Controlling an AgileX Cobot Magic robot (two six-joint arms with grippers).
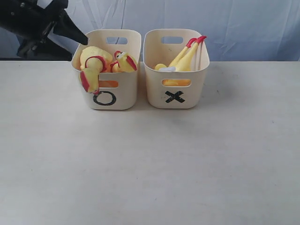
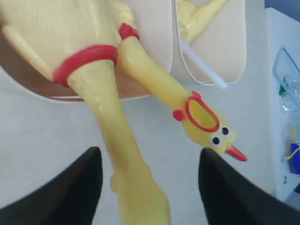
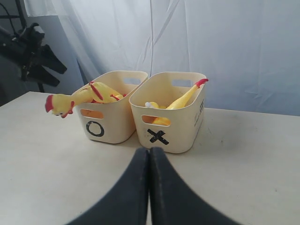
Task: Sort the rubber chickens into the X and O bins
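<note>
Whitish table (image 1: 150,164), pale curtain (image 1: 243,28) behind (possibly a clear bag (image 2: 288,79) alongside).

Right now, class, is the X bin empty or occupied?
Occupied: a rubber chicken lies in the X bin, red feet above the rim.

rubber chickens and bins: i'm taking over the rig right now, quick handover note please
Left gripper: open, holding nothing, just left of the O bin.
Right gripper: shut, empty, high over the table, back from both bins.
O bin: at least two chickens; one head hangs over the front rim.
X bin: one chicken, red feet poking above the rim.
Done: no chicken lies loose on the table in these views.
Left: probably just tuck the hanging head in and pull the left arm clear.
</note>
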